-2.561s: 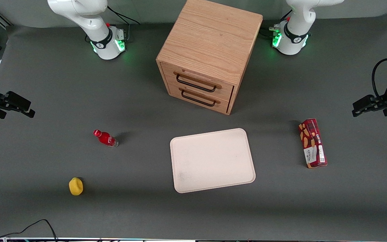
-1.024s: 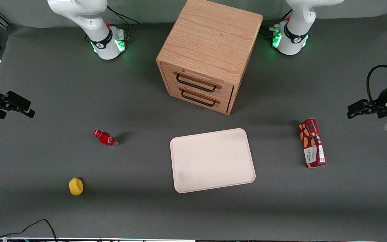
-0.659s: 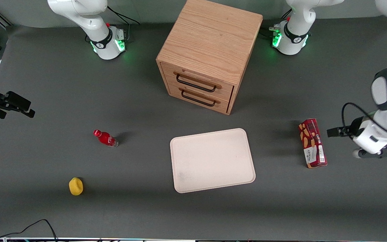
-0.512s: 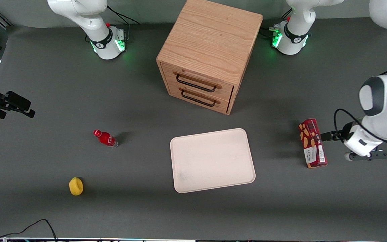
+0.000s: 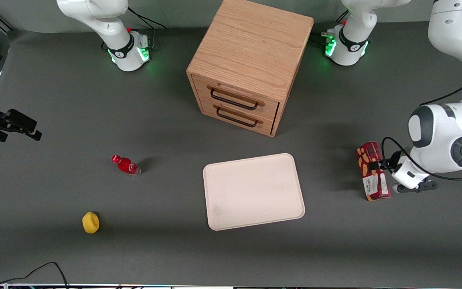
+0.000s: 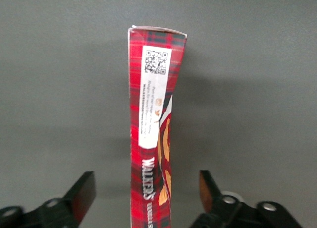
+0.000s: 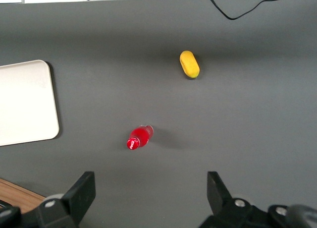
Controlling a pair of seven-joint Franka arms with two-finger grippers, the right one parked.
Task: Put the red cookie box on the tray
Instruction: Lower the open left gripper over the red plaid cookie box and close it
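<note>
The red cookie box (image 5: pixel 372 170) stands on its long narrow edge on the grey table, toward the working arm's end. The cream-white tray (image 5: pixel 253 191) lies flat on the table, nearer the front camera than the wooden cabinet, well apart from the box. My left gripper (image 5: pixel 378 164) is above the middle of the box. In the left wrist view the gripper (image 6: pixel 147 196) is open, with one finger on each side of the box (image 6: pixel 152 129) and a clear gap to each finger. Nothing is held.
A wooden two-drawer cabinet (image 5: pixel 251 64) stands at the table's middle. A small red bottle (image 5: pixel 126 165) and a yellow object (image 5: pixel 90 222) lie toward the parked arm's end; both also show in the right wrist view, the bottle (image 7: pixel 139 137) and the yellow object (image 7: pixel 189 64).
My left arm has swung in from the table's end and come down over the box, so the open fingers are now above it. The box and tray have not moved.
</note>
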